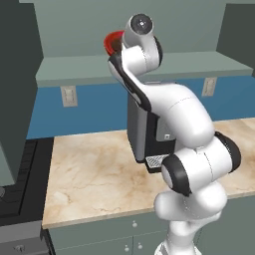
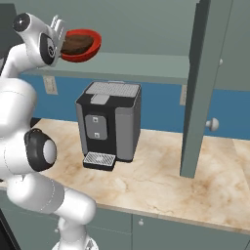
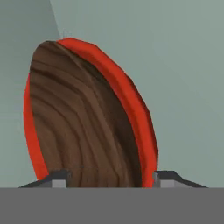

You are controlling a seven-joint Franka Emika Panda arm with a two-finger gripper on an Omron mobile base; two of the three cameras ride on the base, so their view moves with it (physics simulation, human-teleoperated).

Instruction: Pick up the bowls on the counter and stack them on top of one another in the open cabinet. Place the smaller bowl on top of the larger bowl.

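Observation:
The larger bowl [image 2: 94, 50], glossy red, is tilted in the air by the shelf of the open cabinet [image 2: 146, 66] at its left end. The smaller bowl [image 2: 77, 44], dark brown with wood grain, lies nested inside it. In the hand view the brown bowl [image 3: 78, 127] is ringed by the red rim [image 3: 140, 113], seen close. My gripper [image 2: 59, 27] is at the bowls' near left edge, and its fingertips [image 3: 59, 177] stand wide apart on either side of the brown bowl's near rim. The gripper [image 3: 112, 178] is open. A red edge [image 1: 112, 40] peeks out behind my wrist.
A black coffee machine [image 2: 110, 124] stands on the beige counter [image 2: 161, 176] below the shelf. An open grey-green cabinet door [image 2: 197, 88] hangs down at the right. A dark stove [image 1: 20, 184] and a tall dark unit [image 1: 15, 74] are at the left.

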